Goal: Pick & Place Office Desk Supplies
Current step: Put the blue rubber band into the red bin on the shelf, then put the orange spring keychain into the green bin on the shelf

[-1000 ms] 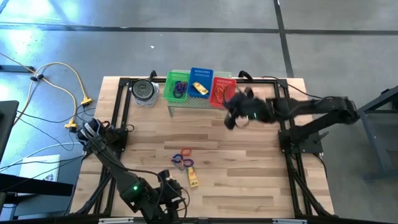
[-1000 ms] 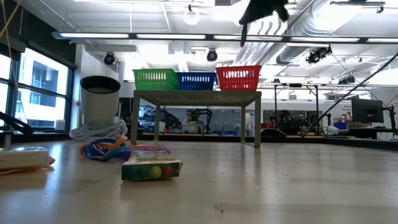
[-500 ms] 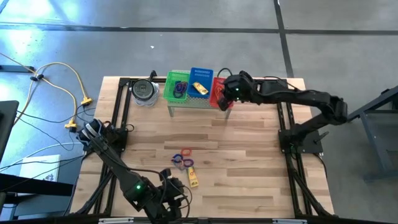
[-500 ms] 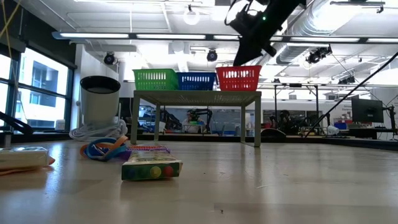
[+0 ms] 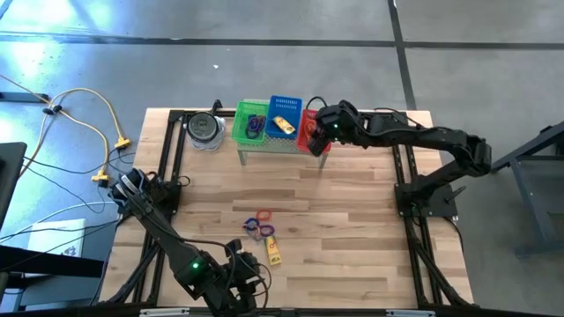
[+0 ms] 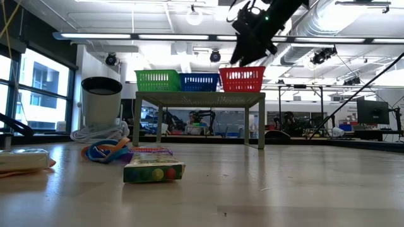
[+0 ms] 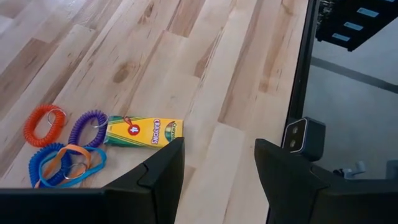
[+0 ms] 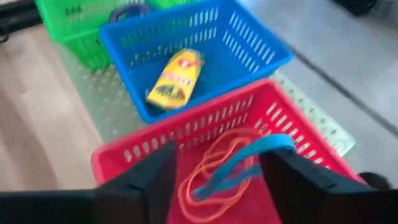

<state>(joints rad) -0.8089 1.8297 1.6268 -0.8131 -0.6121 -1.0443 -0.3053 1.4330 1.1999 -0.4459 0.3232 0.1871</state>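
My right gripper hangs open over the red basket, its fingers on either side of a blue band, above the orange band lying in that basket. The blue basket holds a yellow crayon box; the green basket holds a purple loop. On the table lie an orange coil loop, a purple coil loop, a blue loop with an orange band and a yellow crayon box. My left gripper stands open near the table's front edge, a little nearer than these.
The three baskets stand side by side on a small raised stand at the table's far edge. A round grey lidded tin stands left of it. Bare wood stretches across the table's middle and right.
My right gripper has gone from in front of the stand toward the table's far edge, and came to hang over the red basket about half a second ago. It has moved a little since.
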